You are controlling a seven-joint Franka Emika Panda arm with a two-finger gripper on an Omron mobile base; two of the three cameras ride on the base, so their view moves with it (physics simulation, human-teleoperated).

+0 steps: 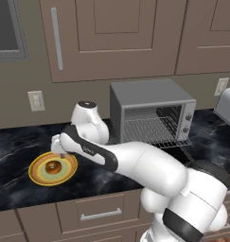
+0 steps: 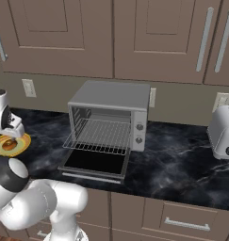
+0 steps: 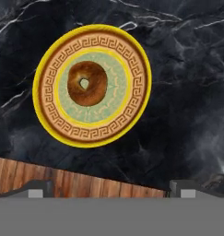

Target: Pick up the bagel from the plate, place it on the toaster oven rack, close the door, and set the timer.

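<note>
Now hovering over the plate (image 3: 91, 85) on the left of the dark marble bench (image 3: 187, 92), tool (image 3: 109, 189) with its fingers spread wide apart and gripping nothing. Lying flat in the plate's pale centre, bagel (image 3: 87, 83), clear of both fingertips. Further right on the bench, standing with its door (image 2: 94, 164) folded down flat and the toaster oven rack (image 2: 101, 136) slid partly out above it, grey toaster oven (image 2: 111, 110).

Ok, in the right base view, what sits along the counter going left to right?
plate with the bagel on it → toaster oven, its door down and rack slid out → silver toaster.
</note>
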